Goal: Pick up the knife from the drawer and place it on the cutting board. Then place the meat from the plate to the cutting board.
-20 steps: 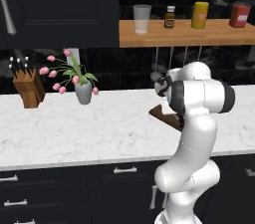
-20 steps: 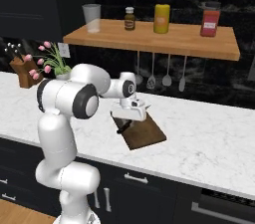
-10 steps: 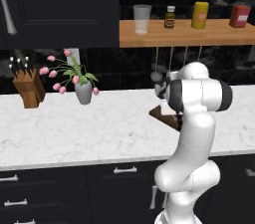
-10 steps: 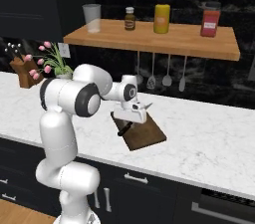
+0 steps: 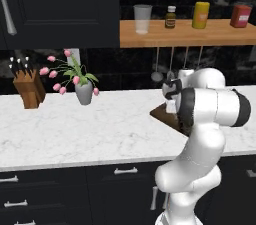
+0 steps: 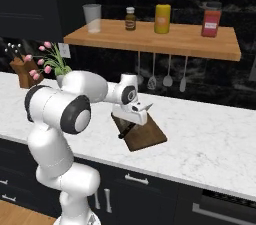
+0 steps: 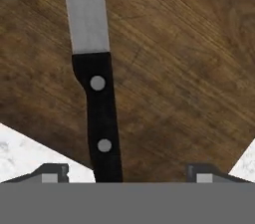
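The knife (image 7: 94, 73) lies flat on the dark-brown cutting board (image 7: 174, 93), silver blade pointing away from the hand and black handle running back between my fingers. My gripper (image 7: 124, 173) hovers just over the handle, open, with its fingertips (image 7: 52, 173) wide apart on either side and not touching it. From the right base, the gripper (image 6: 134, 118) hangs over the near left end of the board (image 6: 150, 138), where the knife handle (image 6: 125, 130) sticks out. In the left base view a corner of the board (image 5: 160, 114) pokes out from behind my arm. The plate and the meat are out of view.
A wooden knife block (image 5: 27, 86) and a vase of pink tulips (image 5: 84, 91) stand at the counter's left. A wooden shelf (image 6: 165, 39) with a glass and jars hangs above, with utensils (image 6: 167, 71) dangling below it. Closed drawers (image 5: 125, 171) run under the marble counter.
The hand has shifted a little down over the board. The knife stays on the board.
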